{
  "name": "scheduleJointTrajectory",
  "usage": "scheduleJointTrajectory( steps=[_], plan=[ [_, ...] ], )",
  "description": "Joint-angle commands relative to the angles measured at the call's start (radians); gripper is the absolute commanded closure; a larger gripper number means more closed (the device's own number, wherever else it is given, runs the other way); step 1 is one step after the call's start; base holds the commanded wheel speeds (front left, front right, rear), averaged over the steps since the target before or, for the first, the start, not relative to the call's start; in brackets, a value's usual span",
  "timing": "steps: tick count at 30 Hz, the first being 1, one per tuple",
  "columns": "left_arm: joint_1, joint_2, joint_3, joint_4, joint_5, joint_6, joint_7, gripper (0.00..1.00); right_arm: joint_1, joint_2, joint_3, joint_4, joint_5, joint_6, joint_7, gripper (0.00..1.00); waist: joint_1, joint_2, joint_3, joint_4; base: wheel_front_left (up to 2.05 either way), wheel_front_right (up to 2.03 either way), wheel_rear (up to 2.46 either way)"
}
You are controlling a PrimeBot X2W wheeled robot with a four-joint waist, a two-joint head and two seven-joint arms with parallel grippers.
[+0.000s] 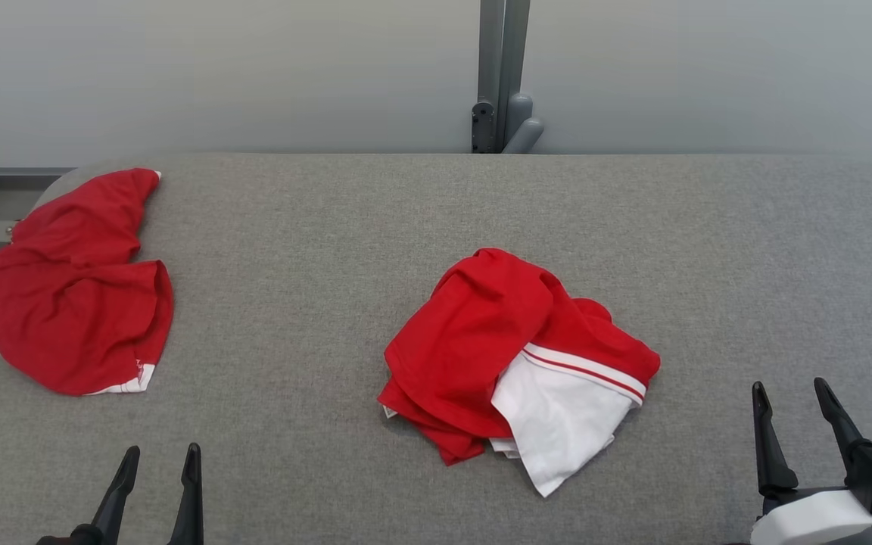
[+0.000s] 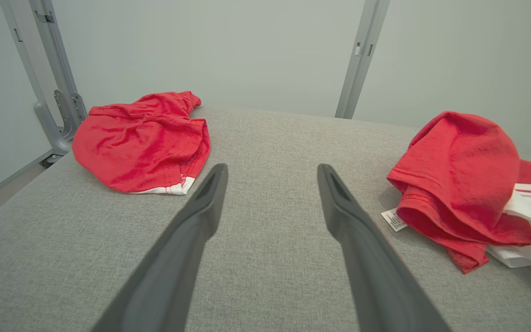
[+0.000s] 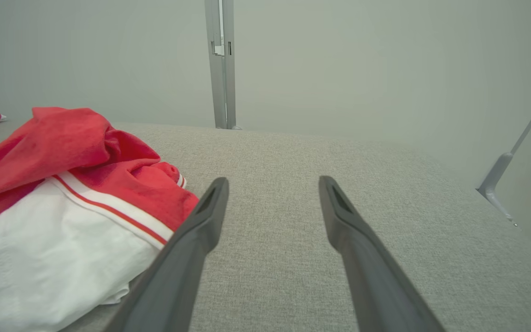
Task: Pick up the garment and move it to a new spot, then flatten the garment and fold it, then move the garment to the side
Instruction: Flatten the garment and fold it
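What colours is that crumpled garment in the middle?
The garment is red and white, with a thin red stripe; clearest in the head view.

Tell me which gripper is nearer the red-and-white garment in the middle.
Right. The right gripper sits just right of the garment, apart from it. The left gripper is farther off, toward its lower left in the head view.

A desk (image 1: 421, 197) covered in grey woven fabric is set against a plain pale wall (image 1: 179, 68), which is evenly lit. A grey metal post (image 1: 502, 68) is mounted behind the far edge, and a bent grey frame (image 2: 49, 101) is seen at the left corner.
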Motion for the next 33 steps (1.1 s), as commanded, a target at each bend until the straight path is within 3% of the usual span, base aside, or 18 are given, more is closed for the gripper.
scheduleJointTrajectory(
  steps=[1,5,9,10,15,21,28,33],
  plan=[
    [-0.014,0.005,0.001,0.000,-0.004,-0.002,-0.003,0.00,-0.009,-0.005,0.000,-0.002,-0.004,-0.001,-0.003,0.00,0.0000,0.0000,0.001,-0.003,0.00,0.00,0.00],
    [-0.022,0.003,-0.045,-0.006,0.010,-0.002,-0.003,0.00,-0.015,-0.008,0.005,-0.004,-0.005,-0.001,-0.003,0.00,0.0000,0.0000,0.005,-0.014,0.00,0.00,0.00],
    [-0.081,0.033,-0.282,-0.025,-0.026,-0.002,0.007,0.00,-0.032,-0.015,0.011,-0.019,-0.002,-0.001,-0.003,0.00,0.0000,0.0000,0.029,-0.029,0.00,0.00,0.00],
    [-0.136,0.049,-0.412,-0.028,-0.048,-0.002,0.038,0.00,-0.046,-0.016,0.012,-0.028,-0.004,-0.001,-0.003,0.00,0.0000,0.0000,0.047,-0.041,0.00,0.00,0.00],
    [-0.270,-0.003,-0.593,0.072,-0.148,-0.002,0.179,0.00,-0.091,-0.010,0.032,-0.051,-0.007,-0.001,-0.003,0.00,0.0000,0.0000,0.112,-0.080,0.00,0.00,0.00],
    [-0.344,-0.085,-0.620,0.237,-0.288,0.002,0.304,0.00,-0.124,-0.003,0.039,-0.063,-0.009,-0.001,-0.003,0.00,0.0000,0.0000,0.169,-0.150,0.00,0.00,0.00],
    [-0.390,-0.104,-0.635,0.346,-0.301,0.040,0.380,0.00,-0.127,0.004,0.023,-0.065,-0.011,-0.001,-0.003,0.00,0.0000,0.0000,0.194,-0.198,0.00,0.00,0.00],
    [-0.410,-0.118,-0.638,0.362,-0.330,0.027,0.378,0.00,-0.135,0.011,0.028,-0.060,-0.014,-0.001,-0.003,0.00,0.0000,0.0000,0.197,-0.214,0.00,0.00,0.00]
  ],
)
